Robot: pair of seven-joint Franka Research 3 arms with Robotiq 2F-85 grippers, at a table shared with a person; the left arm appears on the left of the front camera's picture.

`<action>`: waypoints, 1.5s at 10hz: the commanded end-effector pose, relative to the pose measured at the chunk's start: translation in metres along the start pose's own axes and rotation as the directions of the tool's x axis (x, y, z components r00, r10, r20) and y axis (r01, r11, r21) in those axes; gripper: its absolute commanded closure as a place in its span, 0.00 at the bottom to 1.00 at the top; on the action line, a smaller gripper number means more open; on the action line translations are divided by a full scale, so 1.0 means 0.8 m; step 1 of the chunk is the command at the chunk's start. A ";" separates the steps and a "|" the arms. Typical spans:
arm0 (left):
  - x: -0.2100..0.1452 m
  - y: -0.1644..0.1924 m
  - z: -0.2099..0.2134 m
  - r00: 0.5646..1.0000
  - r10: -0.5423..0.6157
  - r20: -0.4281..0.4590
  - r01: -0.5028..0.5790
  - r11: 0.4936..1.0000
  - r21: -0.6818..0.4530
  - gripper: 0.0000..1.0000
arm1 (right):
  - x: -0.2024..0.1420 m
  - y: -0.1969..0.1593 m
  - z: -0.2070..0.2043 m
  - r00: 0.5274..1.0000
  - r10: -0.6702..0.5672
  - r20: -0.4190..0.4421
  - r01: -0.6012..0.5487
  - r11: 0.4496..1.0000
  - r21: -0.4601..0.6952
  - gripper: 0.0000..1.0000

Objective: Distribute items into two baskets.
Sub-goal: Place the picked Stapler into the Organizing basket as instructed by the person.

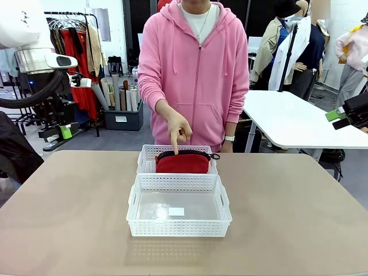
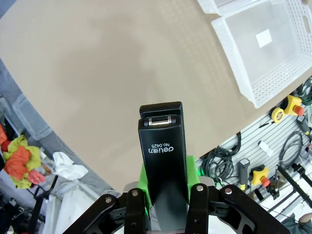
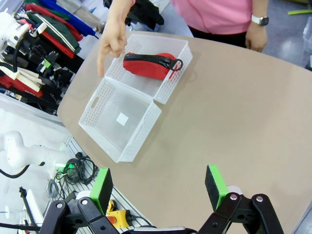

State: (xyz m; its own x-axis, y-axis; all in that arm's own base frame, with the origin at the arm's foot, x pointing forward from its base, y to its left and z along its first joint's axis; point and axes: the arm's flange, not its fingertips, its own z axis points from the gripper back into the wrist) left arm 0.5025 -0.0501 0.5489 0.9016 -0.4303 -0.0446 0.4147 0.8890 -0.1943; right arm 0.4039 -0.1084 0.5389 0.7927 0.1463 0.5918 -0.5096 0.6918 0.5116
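My left gripper (image 2: 164, 178) is shut on the small black stapler (image 2: 162, 151), held high above the bare table between the green pads (image 2: 144, 181). The near white basket (image 1: 178, 227) stands empty with a small white label on its floor; it also appears as the near basket (image 2: 235, 54) and the near basket (image 3: 142, 136). Behind it, the far basket (image 1: 146, 156) holds the red pouch (image 1: 183, 164). A person's hand (image 1: 180, 131) points a finger down at that pouch. My right gripper (image 3: 158, 187) is open and hangs high off to the right, away from both baskets.
The person in a pink hoodie stands at the far edge of the tan table (image 1: 293, 218). A second white table (image 1: 293, 121) stands at the back right. The right gripper (image 1: 348, 117) shows at the picture's right edge.
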 end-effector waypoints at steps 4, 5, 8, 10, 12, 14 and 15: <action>-0.001 -0.001 0.002 1.000 0.002 0.004 -0.002 1.000 -0.001 0.82 | 0.001 0.002 0.002 1.000 -0.012 -0.005 0.012 1.000 -0.006 0.00; -0.001 -0.001 0.002 1.000 0.002 0.004 -0.002 1.000 -0.001 0.82 | 0.001 0.002 0.002 1.000 -0.012 -0.005 0.012 1.000 -0.006 0.00; -0.001 -0.001 0.002 1.000 0.002 0.004 -0.002 1.000 -0.001 0.82 | 0.001 0.002 0.002 1.000 -0.012 -0.005 0.012 1.000 -0.006 0.00; -0.001 -0.001 0.002 1.000 0.002 0.004 -0.002 1.000 -0.001 0.82 | 0.001 0.002 0.002 1.000 -0.012 -0.005 0.012 1.000 -0.006 0.00; 0.000 -0.010 -0.003 1.000 -0.020 0.004 0.020 1.000 -0.002 0.82 | 0.001 0.002 0.002 1.000 -0.012 -0.005 0.012 1.000 -0.006 0.00; -0.008 -0.043 -0.005 0.993 -0.120 -0.005 0.119 0.992 -0.036 0.82 | 0.001 0.002 0.002 1.000 -0.012 -0.005 0.012 1.000 -0.006 0.00; -0.009 -0.062 -0.010 0.987 -0.157 -0.030 0.156 0.987 -0.043 0.82 | 0.001 0.002 0.002 1.000 -0.012 -0.005 0.012 1.000 -0.006 0.00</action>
State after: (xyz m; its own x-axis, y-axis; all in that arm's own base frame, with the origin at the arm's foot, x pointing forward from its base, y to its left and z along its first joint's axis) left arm 0.4880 -0.0875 0.5508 0.8542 -0.5182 -0.0421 0.4986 0.8395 -0.2162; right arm 0.4039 -0.1084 0.5389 0.7927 0.1463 0.5918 -0.5096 0.6918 0.5116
